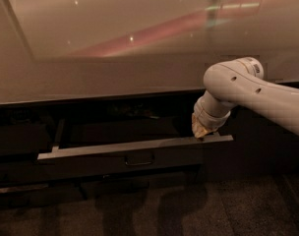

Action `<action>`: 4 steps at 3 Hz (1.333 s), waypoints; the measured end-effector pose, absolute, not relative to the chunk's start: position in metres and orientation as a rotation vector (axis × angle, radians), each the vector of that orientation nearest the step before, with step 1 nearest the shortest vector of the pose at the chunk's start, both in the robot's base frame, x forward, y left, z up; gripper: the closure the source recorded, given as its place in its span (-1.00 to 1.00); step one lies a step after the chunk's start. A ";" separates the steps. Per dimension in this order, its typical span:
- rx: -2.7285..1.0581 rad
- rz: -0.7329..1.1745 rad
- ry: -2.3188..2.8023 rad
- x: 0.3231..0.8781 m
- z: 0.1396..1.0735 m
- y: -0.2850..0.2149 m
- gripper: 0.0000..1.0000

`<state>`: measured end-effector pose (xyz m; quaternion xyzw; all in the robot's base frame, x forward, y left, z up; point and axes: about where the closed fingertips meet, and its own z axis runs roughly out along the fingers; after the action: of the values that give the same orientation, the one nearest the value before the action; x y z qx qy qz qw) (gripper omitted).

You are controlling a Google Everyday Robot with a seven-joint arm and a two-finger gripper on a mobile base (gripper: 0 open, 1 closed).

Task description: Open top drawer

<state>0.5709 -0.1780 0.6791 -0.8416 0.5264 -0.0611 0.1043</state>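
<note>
The top drawer (115, 162) stands pulled out from under the counter, with a dark front, a pale top rim and a small loop handle (138, 160) at its centre. Its inside is dark and shadowed. My white arm comes in from the right and bends down. The gripper (202, 132) hangs at the drawer's right end, just above the pale rim of the front near its corner. It is well to the right of the handle.
A wide glossy countertop (115, 48) overhangs the drawer. Dark cabinet fronts (21, 141) sit left and right of the drawer, and another dark front (51, 188) lies below it. Dark floor (189, 210) fills the foreground.
</note>
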 end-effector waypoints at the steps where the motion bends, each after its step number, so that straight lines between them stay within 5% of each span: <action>1: -2.485 -0.163 1.546 0.557 0.669 -0.177 1.00; 4: -2.517 -0.143 1.521 0.499 0.630 -0.178 1.00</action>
<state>0.4991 -0.1780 0.6301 -0.8507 0.5140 -0.0482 0.0988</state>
